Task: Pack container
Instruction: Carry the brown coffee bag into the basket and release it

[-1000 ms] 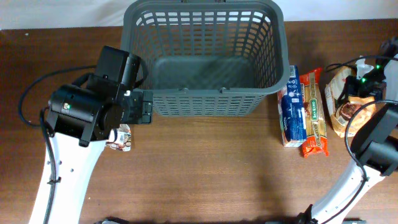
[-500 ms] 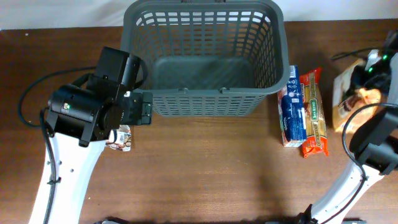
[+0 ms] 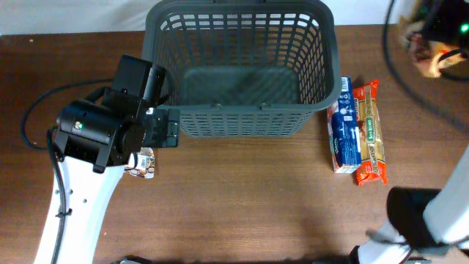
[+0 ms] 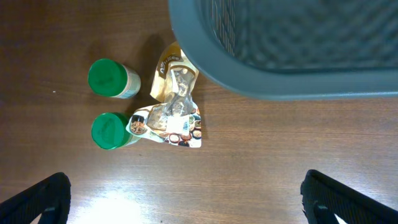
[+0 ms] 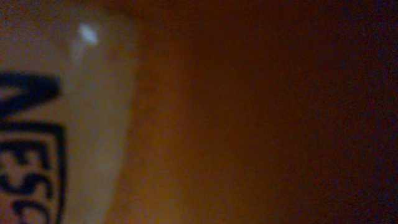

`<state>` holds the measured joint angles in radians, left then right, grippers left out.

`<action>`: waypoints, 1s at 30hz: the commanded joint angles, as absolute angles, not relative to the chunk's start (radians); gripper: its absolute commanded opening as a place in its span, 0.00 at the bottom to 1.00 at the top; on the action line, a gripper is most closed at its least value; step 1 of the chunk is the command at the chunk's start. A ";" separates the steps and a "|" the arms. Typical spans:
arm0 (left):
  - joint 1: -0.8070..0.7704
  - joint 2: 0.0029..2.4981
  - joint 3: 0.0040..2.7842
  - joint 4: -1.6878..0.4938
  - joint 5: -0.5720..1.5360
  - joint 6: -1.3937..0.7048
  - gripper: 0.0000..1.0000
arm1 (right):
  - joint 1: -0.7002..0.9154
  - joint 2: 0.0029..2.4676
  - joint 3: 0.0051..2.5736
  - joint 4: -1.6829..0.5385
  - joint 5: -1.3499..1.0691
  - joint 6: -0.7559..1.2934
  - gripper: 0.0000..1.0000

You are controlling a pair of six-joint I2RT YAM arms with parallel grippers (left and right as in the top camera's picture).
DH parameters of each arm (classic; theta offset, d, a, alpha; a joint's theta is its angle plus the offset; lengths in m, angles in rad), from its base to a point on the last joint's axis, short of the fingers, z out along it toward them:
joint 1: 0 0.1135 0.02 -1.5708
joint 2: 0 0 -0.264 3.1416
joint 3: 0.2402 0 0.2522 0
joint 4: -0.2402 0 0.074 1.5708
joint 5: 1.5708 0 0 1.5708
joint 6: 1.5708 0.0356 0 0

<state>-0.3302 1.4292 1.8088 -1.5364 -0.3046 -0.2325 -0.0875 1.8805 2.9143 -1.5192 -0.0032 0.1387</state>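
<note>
Container (image 3: 242, 121) sits empty on the desk (image 3: 242, 198). Left end effector (image 4: 186, 205) hangs open left of it. Right end effector (image 3: 436, 37), right of it, apparently grips a tan pack (image 3: 440, 60). Risk: the pack slips, or clips the container rim.

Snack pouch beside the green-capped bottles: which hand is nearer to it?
Left. The left hand hangs open close above the snack pouch; the right hand is off past the basket's far right corner, holding a tan packet.
</note>
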 commanded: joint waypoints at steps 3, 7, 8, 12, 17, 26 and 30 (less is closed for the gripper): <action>-0.324 1.431 1.817 -1.538 -0.318 -0.239 0.99 | 0.130 1.892 2.942 -1.484 0.171 0.405 0.04; -0.324 1.431 1.817 -1.538 -0.318 -0.239 0.99 | 0.229 1.958 2.942 -1.485 0.212 0.502 0.04; -0.324 1.431 1.817 -1.538 -0.318 -0.239 0.99 | 0.252 1.980 2.942 -1.485 0.219 0.520 0.04; -0.324 1.431 1.817 -1.538 -0.318 -0.239 0.99 | 0.328 2.072 2.941 -1.486 0.219 0.533 0.04; -0.324 1.431 1.817 -1.538 -0.318 -0.239 0.99 | 0.394 2.167 2.939 -1.504 0.245 0.534 0.04; -0.324 1.431 1.817 -1.538 -0.318 -0.239 0.99 | 0.413 2.212 2.915 -1.674 0.334 0.585 0.04; -0.324 1.431 1.817 -1.538 -0.318 -0.239 0.99 | 0.414 2.216 2.834 -1.686 0.315 0.585 0.04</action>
<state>-0.3302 1.4292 1.8088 -1.5360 -0.3046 -0.2325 0.4118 2.2398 2.8784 -1.6890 0.2729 0.5739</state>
